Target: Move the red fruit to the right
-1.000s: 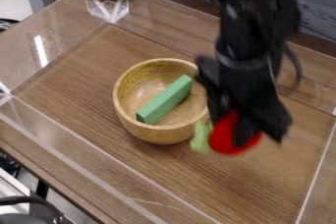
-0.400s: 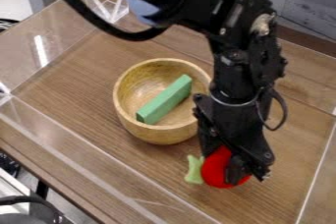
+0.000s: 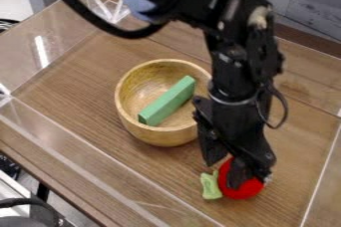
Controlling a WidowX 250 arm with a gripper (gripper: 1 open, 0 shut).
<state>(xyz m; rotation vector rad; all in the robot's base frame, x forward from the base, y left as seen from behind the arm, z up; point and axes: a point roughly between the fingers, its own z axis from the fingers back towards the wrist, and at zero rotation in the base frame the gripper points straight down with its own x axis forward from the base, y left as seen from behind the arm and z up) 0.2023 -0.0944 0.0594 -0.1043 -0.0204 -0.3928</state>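
The red fruit (image 3: 241,179) has moved a little lower and a bit to the right since the picture before, and its leafy end has gone along with it. Now the fruit is on the right side of the lower part of the picture. It is round, bright red and smooth. Its pale green leafy end (image 3: 210,185) sticks out on the left side, and it looks lumpy.

The black robot arm (image 3: 220,7) comes down from the top. It has round, bulky parts and a thick black cable (image 3: 80,10) that bends in a big curve at the upper left. Its dark fingers (image 3: 240,163) are right at the top of the fruit and hide some of it. I cannot tell if they are apart or pinching it.

The bowl (image 3: 130,108) is near the middle, up and to the left of the fruit. It is round and made of light, yellowish wood, with a smooth curved rim. Inside it lies a green block (image 3: 167,102), long and straight with flat sides, tipped on a slant.

The bench (image 3: 67,82) is brown wood with fine grain and long straight lines. At the bottom left there is a black, curvy thing (image 3: 30,212).
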